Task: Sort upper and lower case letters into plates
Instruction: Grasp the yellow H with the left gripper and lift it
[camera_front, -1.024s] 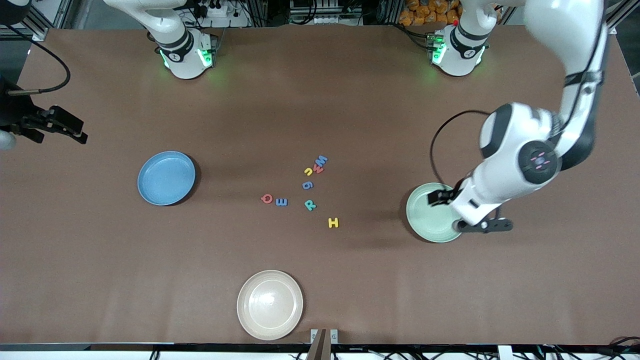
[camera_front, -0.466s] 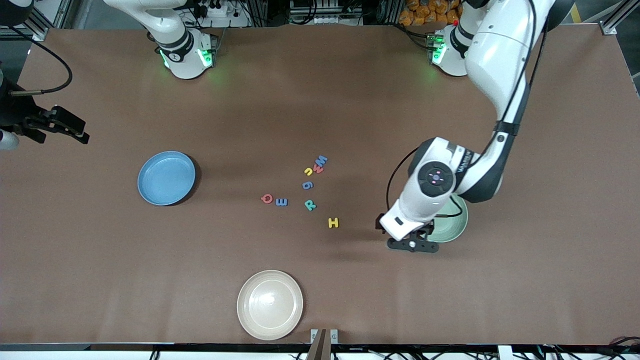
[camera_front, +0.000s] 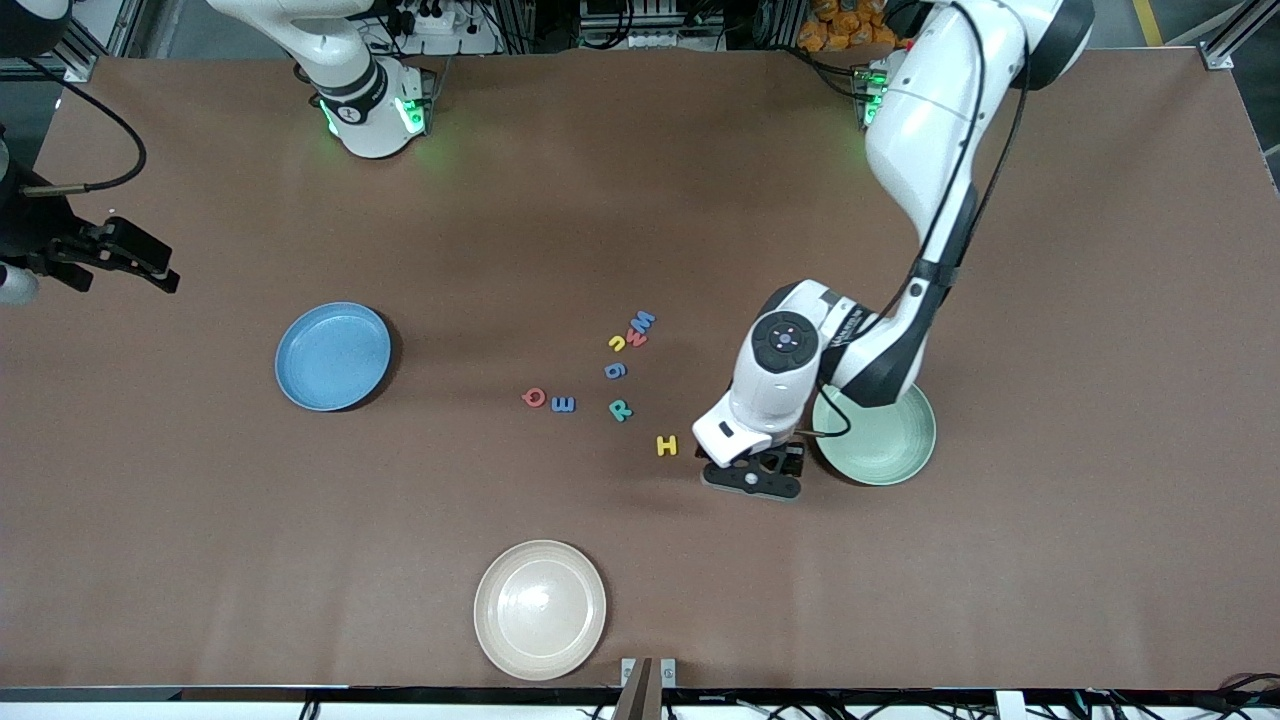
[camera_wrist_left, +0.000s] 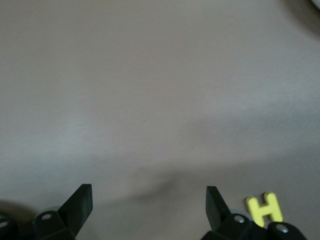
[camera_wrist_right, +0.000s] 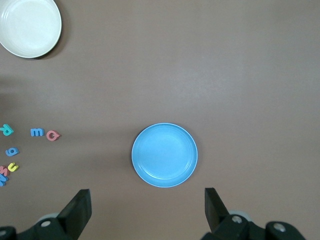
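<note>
Hovering beside yellow H (camera_front: 667, 445) | left gripper (camera_front: 752, 478) spread wide, lining up pick | right gripper (camera_front: 120, 262) waited, released, above table edge

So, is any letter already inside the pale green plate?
No, the pale green plate holds nothing; the letters, like the yellow H, lie on the table.

Small yellow foam letter H (camera_front: 667, 446) on the brown table, teal foam letter R (camera_front: 620, 409) near it, blue foam letter m (camera_front: 564, 405) lying turned, red foam letter Q (camera_front: 534, 398) beside it, remaining small letters not surely readable
</note>
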